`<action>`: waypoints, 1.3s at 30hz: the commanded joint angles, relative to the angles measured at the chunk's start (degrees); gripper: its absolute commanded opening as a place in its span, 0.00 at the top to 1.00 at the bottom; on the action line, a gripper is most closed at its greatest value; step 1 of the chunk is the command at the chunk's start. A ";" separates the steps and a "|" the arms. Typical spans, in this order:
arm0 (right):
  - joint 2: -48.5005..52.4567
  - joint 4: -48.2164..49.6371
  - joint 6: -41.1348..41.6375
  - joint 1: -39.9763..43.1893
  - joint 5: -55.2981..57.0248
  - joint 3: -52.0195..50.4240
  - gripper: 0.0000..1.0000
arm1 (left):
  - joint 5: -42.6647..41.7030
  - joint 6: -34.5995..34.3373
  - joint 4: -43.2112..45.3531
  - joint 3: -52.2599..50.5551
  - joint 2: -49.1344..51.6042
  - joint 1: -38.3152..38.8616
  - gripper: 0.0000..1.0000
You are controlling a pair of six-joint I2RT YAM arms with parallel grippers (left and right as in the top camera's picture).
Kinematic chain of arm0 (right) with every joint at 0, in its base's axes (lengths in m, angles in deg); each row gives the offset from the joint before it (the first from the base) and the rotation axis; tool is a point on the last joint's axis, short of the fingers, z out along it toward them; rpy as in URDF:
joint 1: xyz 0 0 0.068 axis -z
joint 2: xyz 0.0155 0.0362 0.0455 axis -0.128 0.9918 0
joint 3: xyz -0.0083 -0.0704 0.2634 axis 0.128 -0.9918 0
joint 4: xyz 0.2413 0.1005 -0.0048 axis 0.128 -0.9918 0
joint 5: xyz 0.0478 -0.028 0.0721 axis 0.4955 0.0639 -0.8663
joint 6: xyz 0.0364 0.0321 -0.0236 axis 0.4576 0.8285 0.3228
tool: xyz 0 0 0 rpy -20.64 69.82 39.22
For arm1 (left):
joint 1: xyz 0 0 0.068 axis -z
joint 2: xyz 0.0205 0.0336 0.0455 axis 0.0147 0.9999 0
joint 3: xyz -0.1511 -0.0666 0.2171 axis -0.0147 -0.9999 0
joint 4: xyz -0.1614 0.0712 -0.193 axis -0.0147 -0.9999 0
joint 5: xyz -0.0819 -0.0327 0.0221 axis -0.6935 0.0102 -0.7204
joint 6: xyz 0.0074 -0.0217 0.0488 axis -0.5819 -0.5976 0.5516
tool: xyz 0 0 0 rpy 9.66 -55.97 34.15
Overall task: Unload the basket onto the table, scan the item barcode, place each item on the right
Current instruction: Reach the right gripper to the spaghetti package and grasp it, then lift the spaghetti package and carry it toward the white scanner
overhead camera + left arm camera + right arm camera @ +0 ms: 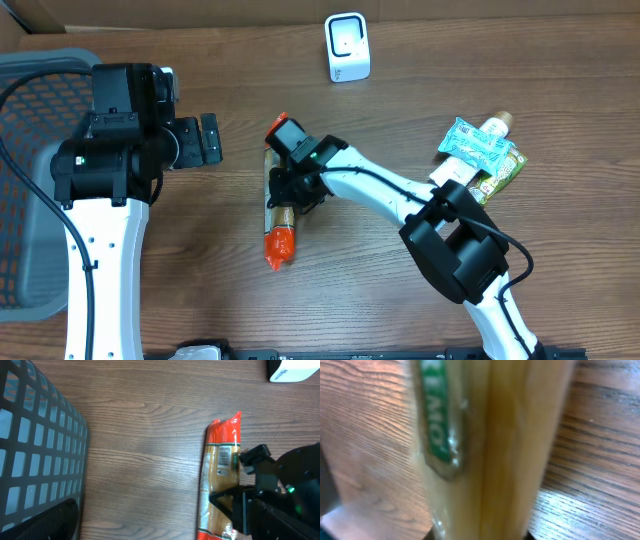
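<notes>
While its jaws are clamped across the long orange-ended packet (281,243) lying mid-table, the right gripper (287,193) points down, its arm stretched leftward from the near right. Left gripper (211,138) hangs wide open beside the basket (30,70); white scanner (347,47) stands well apart.

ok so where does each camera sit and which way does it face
overhead: above the table, looking straight down; both arms show, right end effector on the pasta packet.
left wrist: on the left arm, looking down over the packet and basket; the right arm shows.
right wrist: tight against the packet, blurred; fingers unclear.
shared: the packet, in all three.
</notes>
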 commanded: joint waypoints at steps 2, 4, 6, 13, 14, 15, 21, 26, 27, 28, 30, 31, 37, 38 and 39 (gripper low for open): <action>-1.86 -3.45 -9.86 3.85 -9.31 0.02 0.96 | 0.33 1.51 0.20 0.94 0.09 0.13 0.00; -3.41 -5.97 -14.84 5.40 -12.46 0.02 0.96 | 0.33 1.51 0.20 0.94 0.09 0.13 0.00; -5.33 -10.19 -21.68 6.93 -15.58 0.02 0.96 | 0.33 1.51 0.20 0.94 0.09 0.13 0.00; -8.96 -25.75 -42.86 12.22 -20.92 -0.07 0.96 | 0.35 1.51 0.20 0.94 0.09 0.13 0.00; -8.94 -26.10 -43.95 12.81 -21.79 -0.28 0.96 | 0.35 1.51 0.20 0.94 0.09 0.13 0.00; -8.94 -25.97 -45.53 13.57 -23.78 -0.87 0.96 | 0.33 1.51 0.20 0.94 0.09 0.13 0.01; -8.94 -25.18 -59.93 17.73 -41.77 -5.09 0.96 | 0.33 1.51 0.20 0.94 0.09 0.13 0.00; -9.42 -29.29 -68.13 21.57 -51.17 -5.27 0.96 | 0.35 1.51 0.20 0.94 0.09 0.13 0.00; -9.94 -29.68 -68.11 22.71 -52.19 -5.25 0.96 | 0.35 1.51 0.20 0.94 0.09 0.13 0.01; -10.71 -30.03 -68.11 23.87 -52.92 -5.22 0.96 | 0.33 1.51 0.20 0.94 0.09 0.13 0.00; -13.77 -30.73 -68.06 26.88 -53.37 -5.22 0.96 | 0.33 1.51 0.20 0.94 0.09 0.13 0.00; -15.30 -30.82 -68.04 27.89 -53.35 -5.22 0.96 | 0.33 1.51 0.20 0.94 0.09 0.13 0.00; -25.73 -30.47 -65.40 32.44 -52.76 -3.34 0.96 | 0.35 1.51 0.20 0.94 0.09 0.13 0.01; -27.50 -30.05 -64.37 32.89 -51.93 -2.82 0.96 | 0.33 1.51 0.22 0.94 0.09 0.13 0.00; -28.72 -29.53 -63.36 33.09 -51.08 -2.51 0.96 | 0.35 1.51 0.20 0.94 0.09 0.13 0.00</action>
